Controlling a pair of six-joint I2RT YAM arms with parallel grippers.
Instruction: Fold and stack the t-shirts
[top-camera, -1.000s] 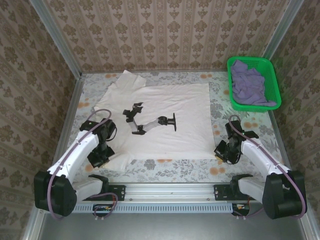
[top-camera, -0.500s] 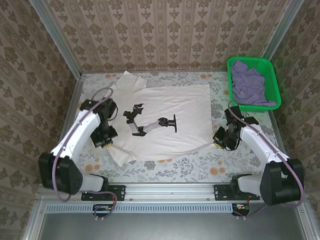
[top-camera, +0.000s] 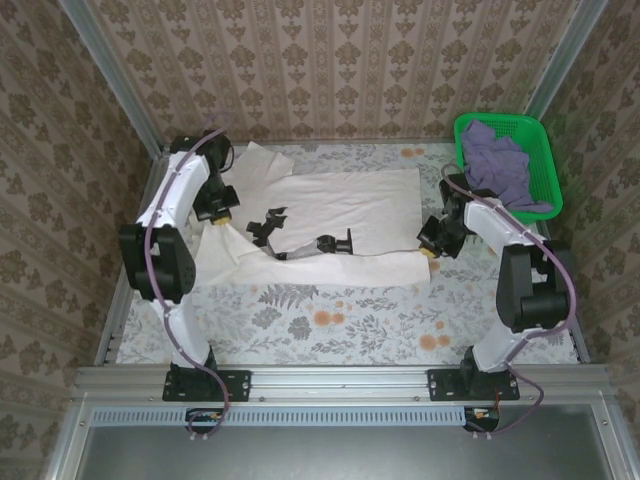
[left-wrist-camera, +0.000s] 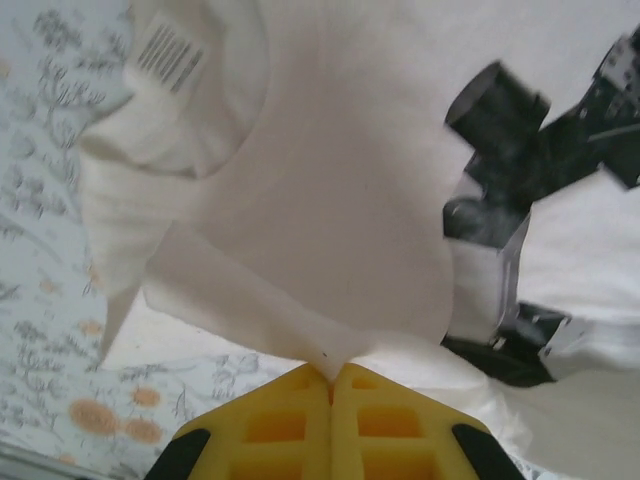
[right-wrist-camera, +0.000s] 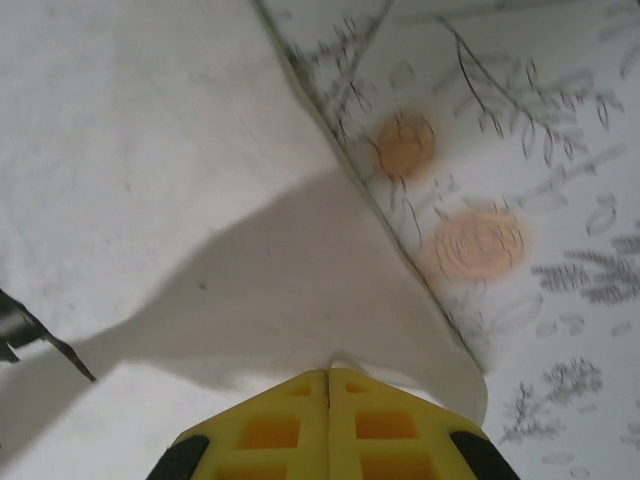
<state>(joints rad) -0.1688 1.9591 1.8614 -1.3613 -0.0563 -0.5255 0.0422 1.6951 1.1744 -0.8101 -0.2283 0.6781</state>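
Where once flat, cream t-shirt (top-camera: 350, 195) now half-folded.

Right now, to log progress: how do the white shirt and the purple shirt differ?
The white shirt is half-folded, pinched by the left gripper and right gripper; the purple shirt sits crumpled in the basket, untouched. The white shirt bears a black print; the purple shirt looks plain. Neither is stacked yet.
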